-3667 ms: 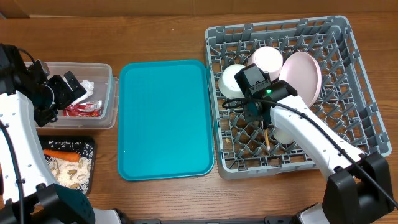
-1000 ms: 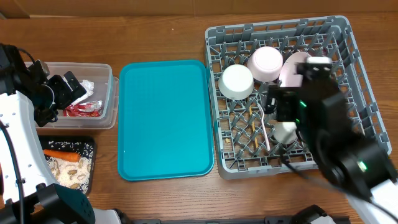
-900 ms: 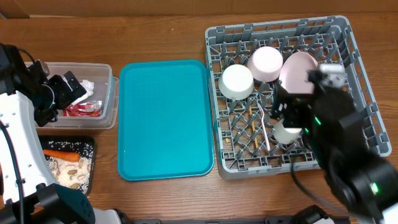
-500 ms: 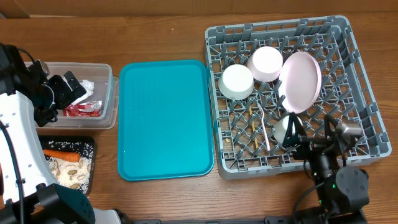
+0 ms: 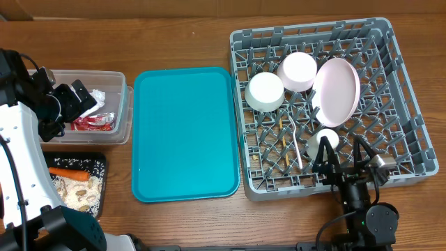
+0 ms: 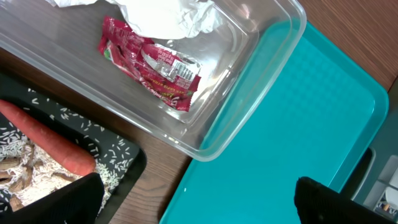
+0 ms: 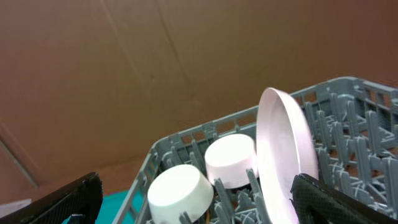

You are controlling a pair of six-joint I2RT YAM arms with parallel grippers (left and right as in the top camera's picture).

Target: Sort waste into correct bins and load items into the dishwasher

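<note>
The grey rack (image 5: 411, 139) holds a pink plate (image 5: 336, 90) on edge, two upturned white bowls (image 5: 265, 91) (image 5: 298, 71), a small cup (image 5: 325, 141), a white fork (image 5: 295, 143) and chopsticks (image 5: 283, 143). My right gripper (image 5: 343, 159) is open at the rack's near edge, holding nothing. It faces the plate (image 7: 283, 149) and bowls (image 7: 177, 190). My left gripper (image 5: 73, 104) is open and empty over the clear tub (image 5: 118, 111), which holds a napkin (image 6: 168, 15) and a red wrapper (image 6: 152, 65). The black tray (image 5: 97, 164) carries a carrot (image 5: 68, 173) and scraps with rice (image 5: 77, 192).
A teal serving tray (image 5: 185, 132) lies between the bins and the rack, with nothing on it. Bare wooden table runs along the far side. The right arm's base sits at the near edge below the rack.
My right arm has drawn back from above the rack's middle to its near edge, uncovering the plate and the cup. The left arm and everything in the rack and bins stayed put, except the chopsticks, which shifted left.
</note>
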